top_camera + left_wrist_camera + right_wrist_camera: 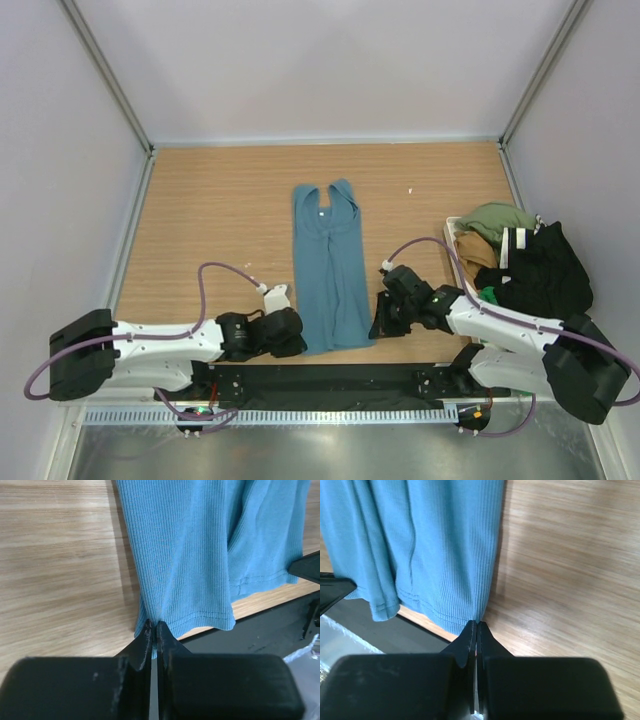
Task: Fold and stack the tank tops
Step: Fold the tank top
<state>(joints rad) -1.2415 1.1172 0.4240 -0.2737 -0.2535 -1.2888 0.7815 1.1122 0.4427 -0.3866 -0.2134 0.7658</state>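
Where the teal tank top (328, 270) lies lengthwise on the middle of the surface (200, 200), seen from above, an arm flanks each near hem corner; other tops (530, 265) heap at right. From the left wrist, the left jaws pinch its hem corner. From the right wrist, the right jaws pinch the other.

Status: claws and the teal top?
Left claw shut on near hem corner of teal tank top. Right claw shut on the opposite corner. Top flat, straps far. Path clear; other tops piled right.
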